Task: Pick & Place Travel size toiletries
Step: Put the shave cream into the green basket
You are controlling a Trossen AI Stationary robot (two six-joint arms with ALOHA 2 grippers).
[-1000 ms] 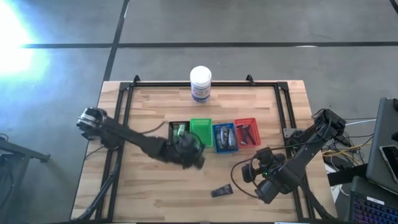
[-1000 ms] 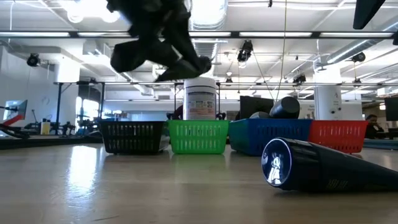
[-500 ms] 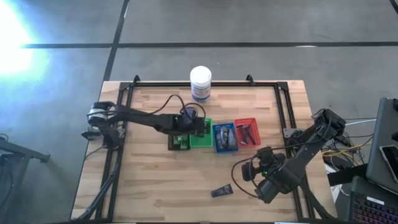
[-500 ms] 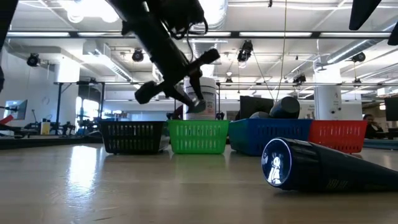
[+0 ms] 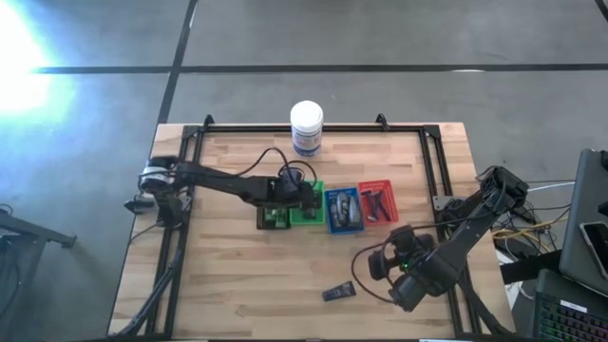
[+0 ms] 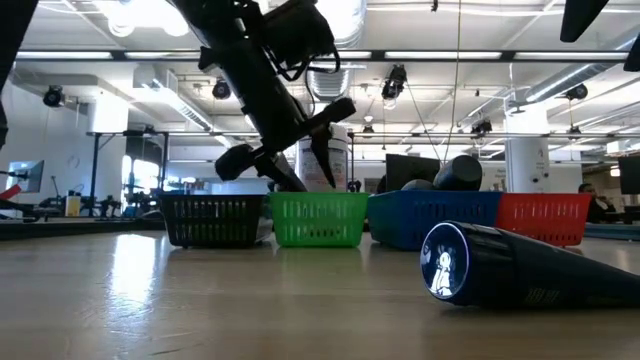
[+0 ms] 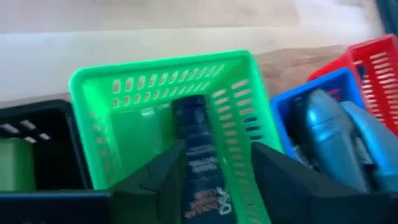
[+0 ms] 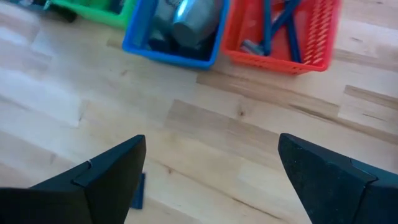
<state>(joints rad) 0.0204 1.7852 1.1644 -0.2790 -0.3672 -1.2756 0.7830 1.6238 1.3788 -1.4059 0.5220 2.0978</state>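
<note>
Left gripper [image 7: 205,168] over green tray [image 7: 93,93], tube [image 7: 200,158] perhaps loose

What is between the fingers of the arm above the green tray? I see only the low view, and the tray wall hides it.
Observer: The left gripper has a dark navy tube between its fingers, inside the green tray.
Operator: Is the tube clamped?
Observer: It seems not. In the left wrist view, some green tray shows between the tube and one finger.
Operator: Where is the right gripper?
Observer: The right gripper hovers open and empty above the bare table, near its front right, close to a second dark tube.
</note>
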